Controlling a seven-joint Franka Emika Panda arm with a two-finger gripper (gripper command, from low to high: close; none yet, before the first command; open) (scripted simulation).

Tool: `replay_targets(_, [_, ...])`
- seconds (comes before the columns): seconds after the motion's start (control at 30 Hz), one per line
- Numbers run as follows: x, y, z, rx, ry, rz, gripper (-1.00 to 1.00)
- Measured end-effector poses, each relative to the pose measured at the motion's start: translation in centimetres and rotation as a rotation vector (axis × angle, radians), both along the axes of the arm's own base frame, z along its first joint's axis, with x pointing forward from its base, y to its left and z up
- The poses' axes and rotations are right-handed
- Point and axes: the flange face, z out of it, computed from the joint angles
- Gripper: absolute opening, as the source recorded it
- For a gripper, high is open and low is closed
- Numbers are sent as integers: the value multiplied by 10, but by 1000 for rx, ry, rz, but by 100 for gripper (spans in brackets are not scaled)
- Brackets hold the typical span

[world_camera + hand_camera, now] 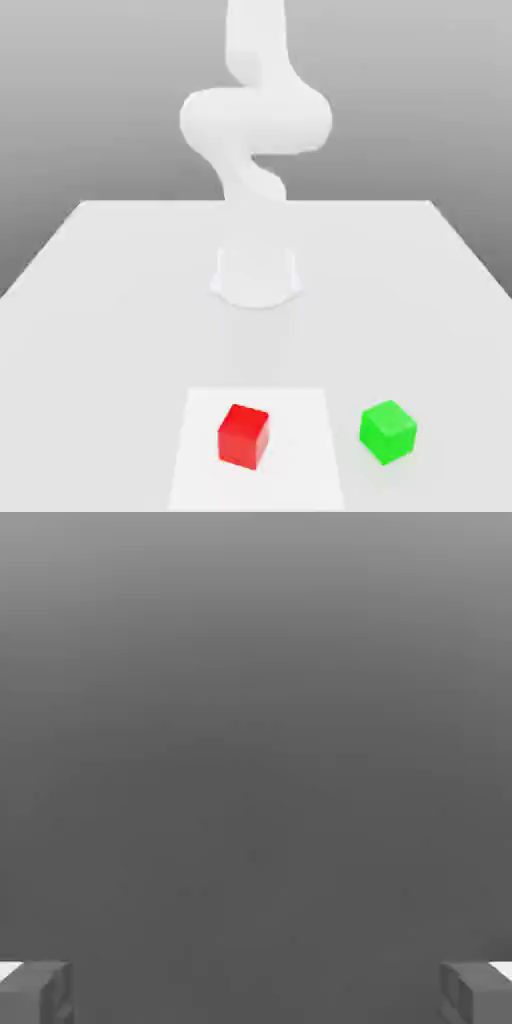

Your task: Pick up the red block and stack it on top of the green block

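Red block (244,436) one, green block (388,431) one, apart

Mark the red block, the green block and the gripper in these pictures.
red block (243,436): exterior view, middle of its front face.
green block (388,431): exterior view, centre of the cube.
gripper (256,994): hand view, midway between the two grey fingertips, which stand wide apart.

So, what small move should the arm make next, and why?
Probably it should bring the gripper down over the red block. The fingers stand wide apart with nothing between them. In the exterior view the red block lies alone on the white mat, apart from the green block to that view's right, so no stacking has begun.
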Motion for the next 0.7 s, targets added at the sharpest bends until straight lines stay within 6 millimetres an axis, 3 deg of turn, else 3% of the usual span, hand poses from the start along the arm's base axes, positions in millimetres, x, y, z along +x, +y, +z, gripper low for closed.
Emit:
replay_targets(0.17, [53,-3,-107,25,170,-67,0])
replay_targets(0.33, [78,-9,-216,52,333,-133,0])
replay_targets(0.5, [75,-14,-324,81,496,-199,0])
replay_targets(0.7, [41,-15,-442,118,684,-277,0])
